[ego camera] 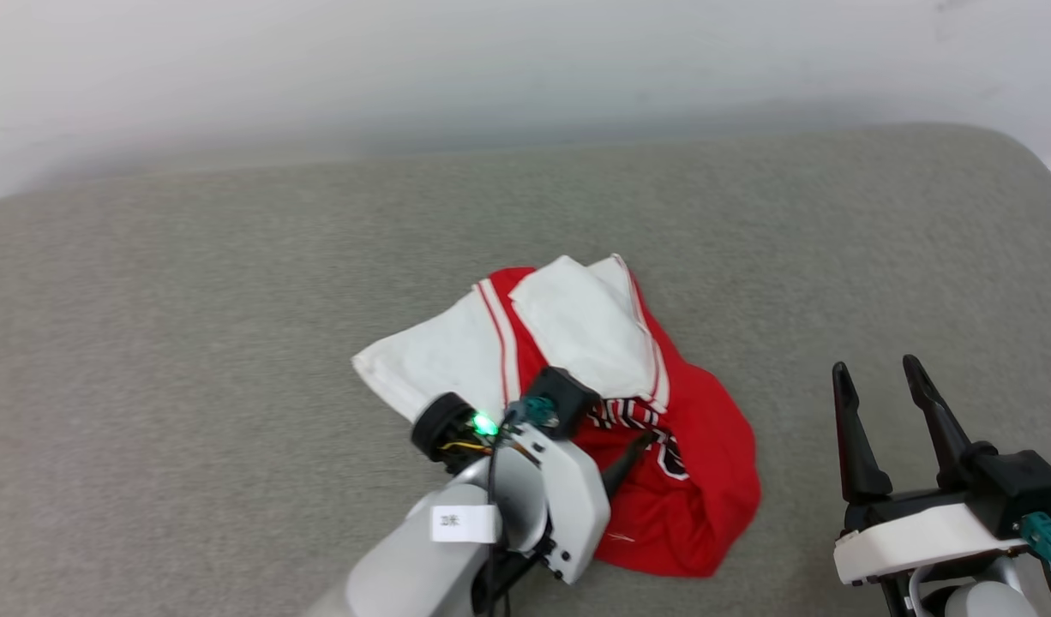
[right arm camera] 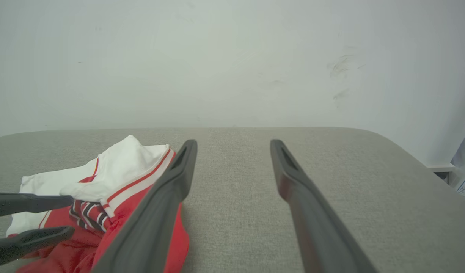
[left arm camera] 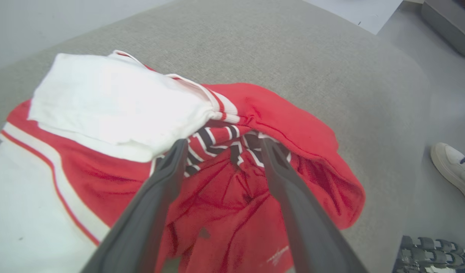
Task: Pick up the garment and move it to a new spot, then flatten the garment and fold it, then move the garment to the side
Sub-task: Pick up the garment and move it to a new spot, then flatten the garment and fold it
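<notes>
The garment (ego camera: pixel 688 480) lies crumpled on the grey padded surface (ego camera: pixel 234 343), red body bunched to the right and white sleeves (ego camera: pixel 577 330) folded over its far left. Black white-edged lettering (left arm camera: pixel 213 142) shows in the creases. My left gripper (left arm camera: pixel 223 144) is open, angled down over the garment, its two fingers straddling the lettered fold without pinching cloth. It is also seen in the head view (ego camera: pixel 633 441) and from the side in the right wrist view (right arm camera: pixel 67 216). My right gripper (ego camera: pixel 877 367) stands open to the right of the garment (right arm camera: pixel 122 167), nothing between its fingers (right arm camera: pixel 179 178).
The padded surface runs wide to the left and back, up to a pale wall (ego camera: pixel 525 60). Its right edge drops to a grey floor (left arm camera: pixel 437 113), where a person's white shoe (left arm camera: pixel 454 170) and a dark ribbed object (left arm camera: pixel 433 254) sit.
</notes>
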Controlling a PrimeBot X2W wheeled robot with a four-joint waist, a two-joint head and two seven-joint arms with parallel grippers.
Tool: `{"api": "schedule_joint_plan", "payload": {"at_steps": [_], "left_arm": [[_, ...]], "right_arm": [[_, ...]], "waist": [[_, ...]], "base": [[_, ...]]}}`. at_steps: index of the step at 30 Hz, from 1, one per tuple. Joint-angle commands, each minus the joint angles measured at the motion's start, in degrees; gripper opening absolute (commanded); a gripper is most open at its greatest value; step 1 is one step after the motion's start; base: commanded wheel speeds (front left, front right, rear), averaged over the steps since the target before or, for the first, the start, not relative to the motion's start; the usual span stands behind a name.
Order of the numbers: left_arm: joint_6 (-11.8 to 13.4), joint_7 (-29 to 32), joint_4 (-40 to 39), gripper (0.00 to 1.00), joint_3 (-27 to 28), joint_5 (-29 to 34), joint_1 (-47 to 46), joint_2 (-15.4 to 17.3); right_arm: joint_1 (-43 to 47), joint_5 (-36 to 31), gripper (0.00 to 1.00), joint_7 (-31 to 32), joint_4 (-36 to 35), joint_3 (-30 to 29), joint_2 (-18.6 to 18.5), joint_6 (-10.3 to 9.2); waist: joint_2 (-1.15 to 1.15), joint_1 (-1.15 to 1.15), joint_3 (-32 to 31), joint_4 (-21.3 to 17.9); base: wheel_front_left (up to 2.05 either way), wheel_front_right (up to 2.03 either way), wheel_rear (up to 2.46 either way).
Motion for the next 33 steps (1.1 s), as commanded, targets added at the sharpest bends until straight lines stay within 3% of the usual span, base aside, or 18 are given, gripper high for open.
{"api": "schedule_joint_plan", "payload": {"at_steps": [1, 5, 10, 18, 23, 33], "left_arm": [[0.46, -0.57, -1.64, 1.0, 0.94, -0.78, 1.36, 1.23], [2.99, -2.82, -6.83, 1.0, 4.65, -2.12, 3.3, 4.97], [6.65, -11.26, -13.52, 1.0, 11.1, -4.1, 9.03, 9.66], [9.2, -20.26, -18.79, 1.0, 17.19, -2.95, 18.5, 13.43], [7.94, -20.58, -24.33, 1.0, 24.3, 2.31, 25.14, 10.98], [1.41, -20.53, -27.86, 1.0, 34.6, 11.12, 32.33, 3.21]], "right_arm": [[0.72, -0.38, 1.0, -0.14, 0.2, -0.26, 0.11, -0.04], [1.29, -1.08, 1.0, -0.14, 0.14, -0.6, 0.13, -0.04], [2.28, -1.19, 1.0, -0.14, 0.02, -0.6, 0.12, -0.04], [3.34, -1.04, 1.0, -0.14, -0.03, -0.4, 0.12, -0.04], [3.69, -1.28, 1.0, -0.14, -0.03, 0.25, 0.13, -0.04], [3.44, -0.97, 1.0, -0.14, 0.1, 0.85, 0.12, -0.04]], "waist": [[0.0, 0.0, -2.59, 3.33], [0.0, 0.0, -4.03, 5.75], [0.0, 0.0, -5.36, 7.45], [0.0, 0.0, -6.07, 8.13], [0.0, 0.0, -5.51, 8.3], [0.0, 0.0, -4.97, 7.43]], "base": [[0.0, 0.0, 0.0], [0.0, 0.0, 0.0], [0.0, 0.0, 0.0], [0.0, 0.0, 0.0], [0.0, 0.0, 0.0], [0.0, 0.0, 0.0]]}}
